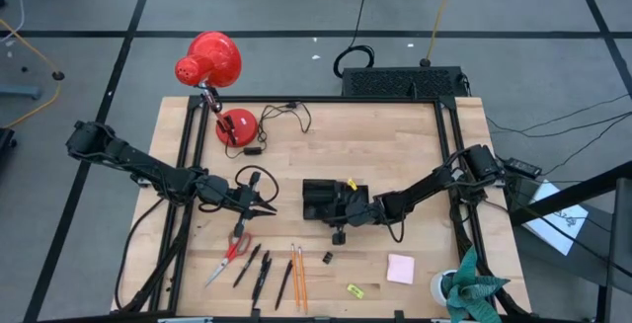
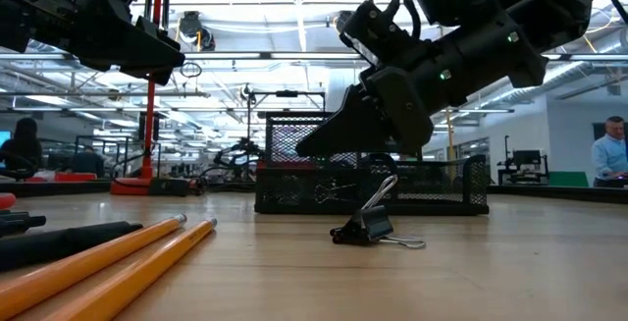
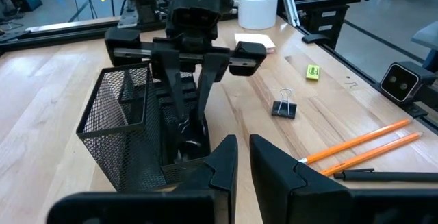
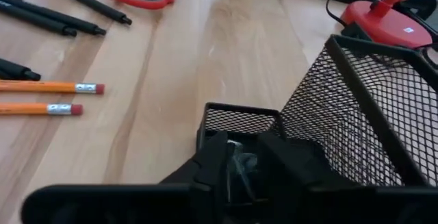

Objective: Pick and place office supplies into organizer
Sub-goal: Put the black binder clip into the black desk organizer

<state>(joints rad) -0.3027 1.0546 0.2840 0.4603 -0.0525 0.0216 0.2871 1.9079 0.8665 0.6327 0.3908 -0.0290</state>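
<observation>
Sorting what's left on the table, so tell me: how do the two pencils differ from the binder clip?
The pencils are long, thin and orange, lying flat side by side; the binder clip is tiny, black and squat, with wire handles sticking out. The pencils lie next to the pens; the binder clip sits alone. Both remain outside the organizer.

In the right wrist view the right gripper [image 4: 236,166] hangs over the mesh organizer [image 4: 356,114], and whatever small thing lies between its fingers is too dim to name. The organizer's far wall runs off the picture's edge. Pens [image 4: 61,18] and pencils [image 4: 41,97] are cut off there too — only their ends show. In the low view the scissors cannot be made out. The left gripper [image 3: 243,166] is blurred at its base — its fingers stand slightly apart.
</observation>
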